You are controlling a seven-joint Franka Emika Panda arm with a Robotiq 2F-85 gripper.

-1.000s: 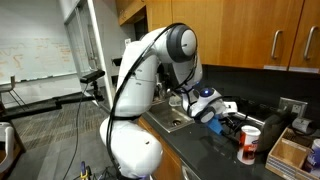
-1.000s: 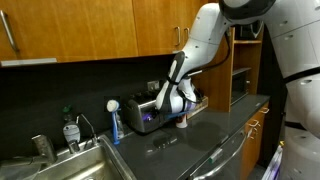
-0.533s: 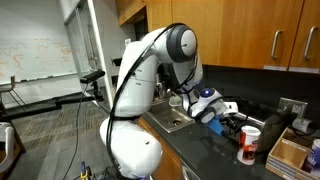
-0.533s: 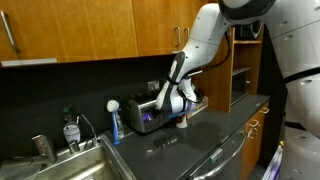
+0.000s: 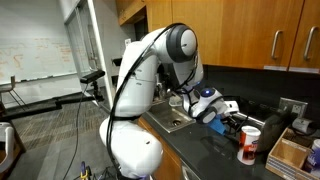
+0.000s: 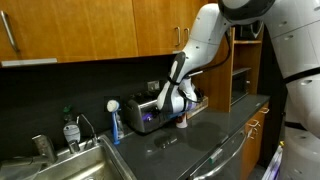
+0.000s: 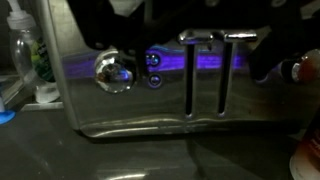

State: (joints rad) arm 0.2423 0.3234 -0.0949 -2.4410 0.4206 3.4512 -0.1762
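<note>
toaster (image 6: 143,113) sits at the back of the counter (image 6: 205,140), gripper (image 6: 181,106) hovering just beside its end, fully released; looks like the approach step, next calls for squaring up to the lever slots (image 7: 190,85).

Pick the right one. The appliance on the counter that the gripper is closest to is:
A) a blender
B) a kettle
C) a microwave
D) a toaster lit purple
D: the wrist view shows a steel toaster with a round knob and a glowing purple strip, and in an exterior view the gripper is right beside it.
</note>
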